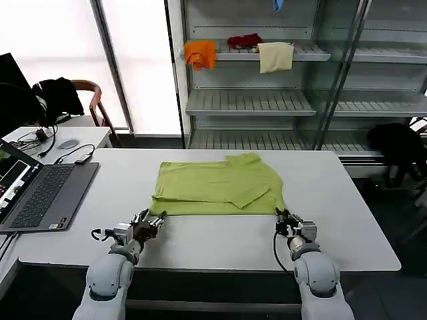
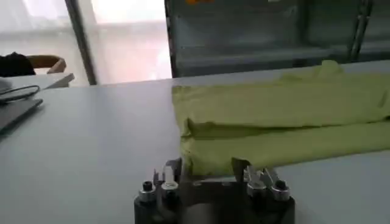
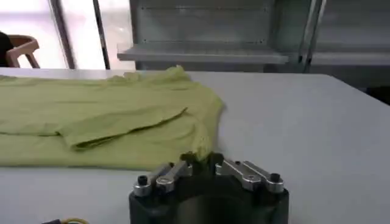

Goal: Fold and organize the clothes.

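Note:
The lime yellow-green T-shirt (image 1: pixel 217 187) lies flat on the white table (image 1: pixel 340 200), with one sleeve folded in over its body. My left gripper (image 1: pixel 150 221) is at the shirt's near left corner. It is open, and the cloth edge (image 2: pixel 274 122) sits between its spread fingers (image 2: pixel 175 169), midway at the left gripper (image 2: pixel 207 167). My right gripper (image 1: pixel 284 217) is at the near right corner. In the right wrist view the right gripper (image 3: pixel 200 159) is shut on that corner of the T-shirt (image 3: pixel 109 115).
An open laptop (image 1: pixel 40 193) with cables lies on the table's left side. Behind the table, metal shelves hold an orange cloth (image 1: pixel 200 53), a red cloth (image 1: pixel 243 41) and a cream cloth (image 1: pixel 275 57). Black garments hang on a chair (image 1: pixel 57 93) and at the right (image 1: pixel 400 143).

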Robot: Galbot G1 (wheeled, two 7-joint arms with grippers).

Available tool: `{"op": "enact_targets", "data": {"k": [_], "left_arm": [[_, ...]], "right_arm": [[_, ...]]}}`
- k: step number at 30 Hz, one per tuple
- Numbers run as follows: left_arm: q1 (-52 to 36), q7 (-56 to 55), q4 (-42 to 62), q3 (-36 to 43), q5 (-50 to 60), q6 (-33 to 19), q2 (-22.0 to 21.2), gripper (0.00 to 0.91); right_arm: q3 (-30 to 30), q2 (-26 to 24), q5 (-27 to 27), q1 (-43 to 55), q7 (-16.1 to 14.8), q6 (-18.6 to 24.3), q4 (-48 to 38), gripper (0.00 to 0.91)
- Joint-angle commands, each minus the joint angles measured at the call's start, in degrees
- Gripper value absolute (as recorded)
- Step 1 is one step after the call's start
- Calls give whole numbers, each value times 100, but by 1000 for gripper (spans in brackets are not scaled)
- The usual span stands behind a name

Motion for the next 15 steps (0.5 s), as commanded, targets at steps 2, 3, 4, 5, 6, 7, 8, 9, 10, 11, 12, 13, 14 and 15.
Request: {"op": "enact_targets", "data": {"k": [2,3,4,5,6,7,8,9,10,11,12,13,14,15], "left_arm": [[18,78,-16,14,46,14,-3,0],[12,85,-13,20,57,13,-5,0],[7,93,-10,22,60,13,-7,0],[-7,81,3,32,61,12,-18,0],[-18,78,9,34,92,12,-28,0],[-31,59,16,42,103,12,-40,0],[-39,21,17,53,109,10,-45,0],[-42,7,18,59,116,12,-53,0],[-57,-35,24,70,134,11,-64,0],[-70,-91,34,85,144,11,-68,0],[-82,-115,42,91,140,11,-75,0],[-87,-124,51,95,133,10,-82,0],[-91,-163,56,108,124,10,-90,0],[-87,-196,53,110,120,11,-102,0]], "right_arm": [[-1,-20,1,-88,-44,-8,163,0],[-2,-32,8,-104,-54,-14,193,0],[-3,-39,11,-115,-62,-21,222,0],[-3,-46,16,-124,-74,-21,239,0],[-4,-52,27,-146,-88,-21,278,0],[-9,-65,31,-180,-105,-21,322,0],[-12,-65,38,-205,-112,-22,363,0],[-16,-61,54,-237,-119,-21,405,0],[-22,-59,75,-281,-121,-21,459,0],[-26,-56,85,-314,-123,-22,499,0],[-29,-45,123,-375,-138,-22,576,0],[-35,-39,181,-421,-138,-27,637,0],[-37,-40,225,-478,-141,-38,720,0],[-37,-45,280,-544,-144,-39,803,0]]}}
